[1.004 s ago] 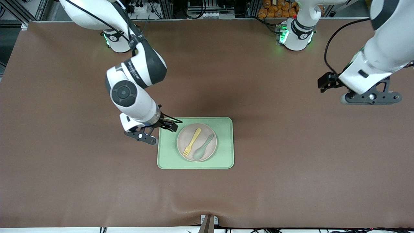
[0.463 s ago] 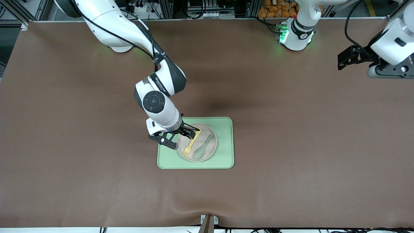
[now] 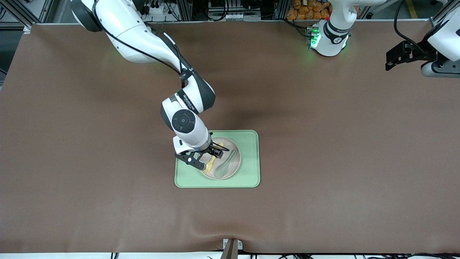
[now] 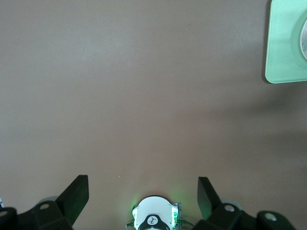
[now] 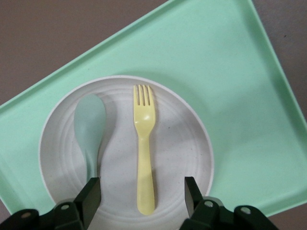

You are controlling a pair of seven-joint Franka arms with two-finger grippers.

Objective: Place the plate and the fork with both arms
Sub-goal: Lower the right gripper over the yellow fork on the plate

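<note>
Right gripper (image 3: 211,155): mine, low over the plate; my fingers (image 5: 91,191) stand apart on either side of the fork's handle, gripping nothing.
Tray (image 3: 249,169): light green, lying flat on the brown table (image 3: 323,151) near its middle.
Plate (image 3: 234,164): round and pale, resting on the tray, about in the tray's middle.
Fork (image 3: 210,165): yellow, lying flat on the plate, tines toward the front camera; in the right wrist view (image 5: 144,143) its handle end sits between my fingers, untouched.
Spoon (image 3: 225,164): grey-green, on the plate just beside the fork, toward the left arm's end.
Left gripper (image 3: 404,59): mine too, waiting up in the air over the left arm's end of the table, fingers (image 4: 76,194) spread wide, empty.
</note>
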